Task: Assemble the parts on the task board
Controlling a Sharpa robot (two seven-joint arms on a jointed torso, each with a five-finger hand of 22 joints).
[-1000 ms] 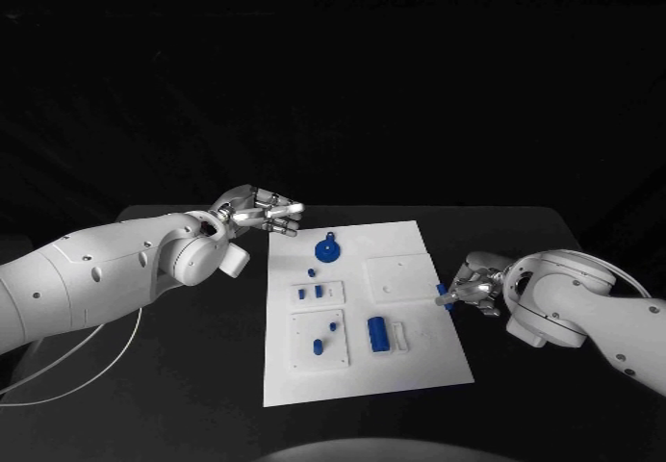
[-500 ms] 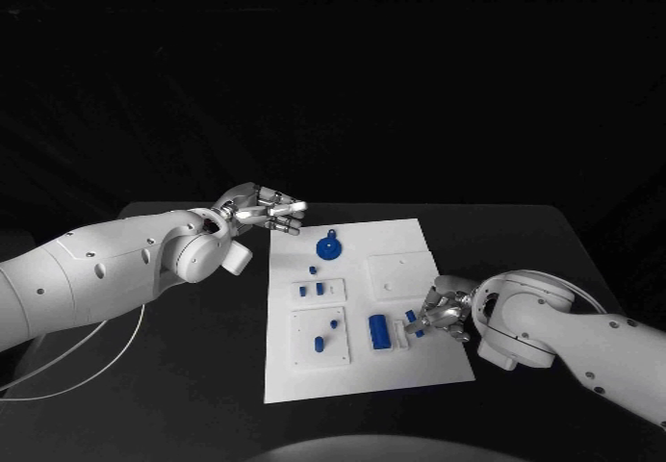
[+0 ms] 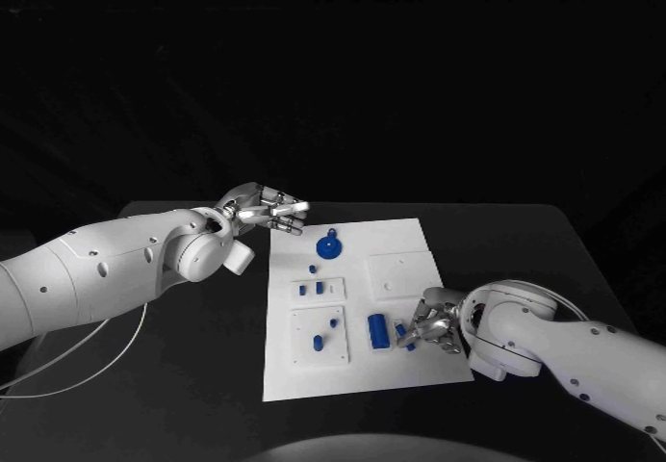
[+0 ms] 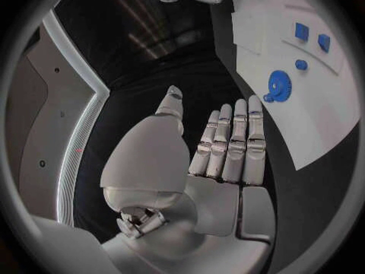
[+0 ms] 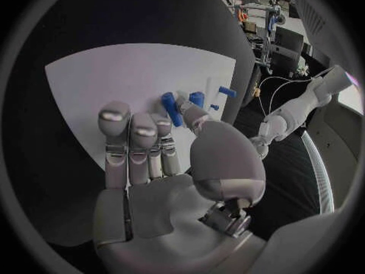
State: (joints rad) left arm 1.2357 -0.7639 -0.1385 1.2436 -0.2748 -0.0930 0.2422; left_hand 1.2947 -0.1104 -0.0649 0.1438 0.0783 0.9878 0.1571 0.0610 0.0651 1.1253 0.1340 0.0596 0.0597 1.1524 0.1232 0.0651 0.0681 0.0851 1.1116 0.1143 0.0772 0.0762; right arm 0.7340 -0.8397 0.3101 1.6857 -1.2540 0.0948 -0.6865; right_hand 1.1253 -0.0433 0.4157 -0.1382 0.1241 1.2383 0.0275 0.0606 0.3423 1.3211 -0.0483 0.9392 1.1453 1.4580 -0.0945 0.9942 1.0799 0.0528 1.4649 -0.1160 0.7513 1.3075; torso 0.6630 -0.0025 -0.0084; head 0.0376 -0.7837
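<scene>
Fingers of my right hand [image 3: 433,327] pinch a small blue peg [image 3: 404,333] over the near right part of the task board [image 3: 417,375]; in my right wrist view the peg [image 5: 170,108] sits between my thumb and a fingertip, tilted. Just left of it on the board lies a larger blue cylinder [image 3: 376,330], flat, beside a pale raised strip. Farther left, a white block carries two small blue pieces [image 3: 323,340], and a smaller block beyond it holds two more blue pegs [image 3: 311,287]. At the far end of the board lies a round blue gear with a small tab [image 3: 329,248]. My left hand [image 3: 264,209] hangs off the board's far left corner, above the black table [image 3: 181,385], holding nothing, its fingers straight and close side by side in my left wrist view.
</scene>
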